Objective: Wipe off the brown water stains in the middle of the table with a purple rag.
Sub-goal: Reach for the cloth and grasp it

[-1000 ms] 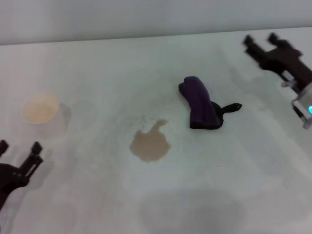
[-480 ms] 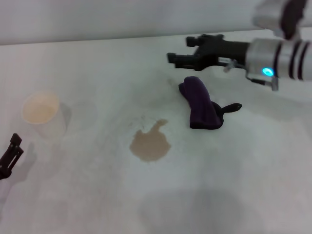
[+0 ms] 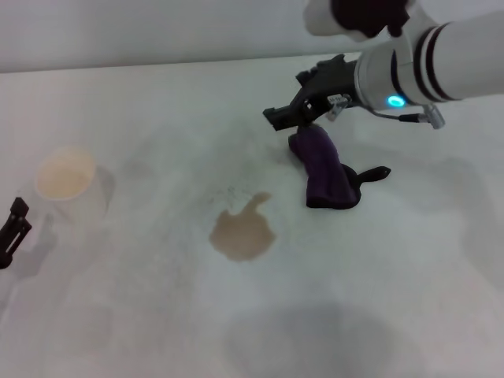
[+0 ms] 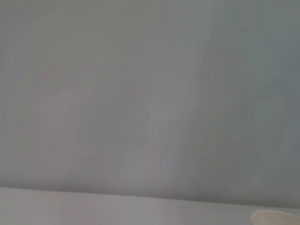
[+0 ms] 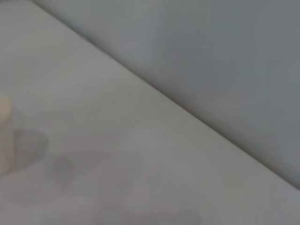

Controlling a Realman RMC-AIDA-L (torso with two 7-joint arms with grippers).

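Note:
The purple rag [image 3: 324,169] lies bunched on the white table [image 3: 157,315], right of centre, with its dark loop [image 3: 372,174] sticking out to the right. The brown water stains [image 3: 242,232] form a tan puddle with a small tail, in front and to the left of the rag, apart from it. My right gripper [image 3: 287,106] hangs open just above the rag's far end, fingers pointing left. My left gripper [image 3: 12,230] shows only partly at the left edge, low over the table. Neither wrist view shows the rag or the stain.
A pale cup [image 3: 68,183] with tan liquid stands at the left, near my left gripper; its rim shows in the left wrist view [image 4: 276,218]. A grey wall [image 3: 157,31] runs behind the table's far edge.
My right arm has swung in from the far right and now sits over the rag's far end. My left gripper has drawn back toward the left edge. Rag and stain have not moved.

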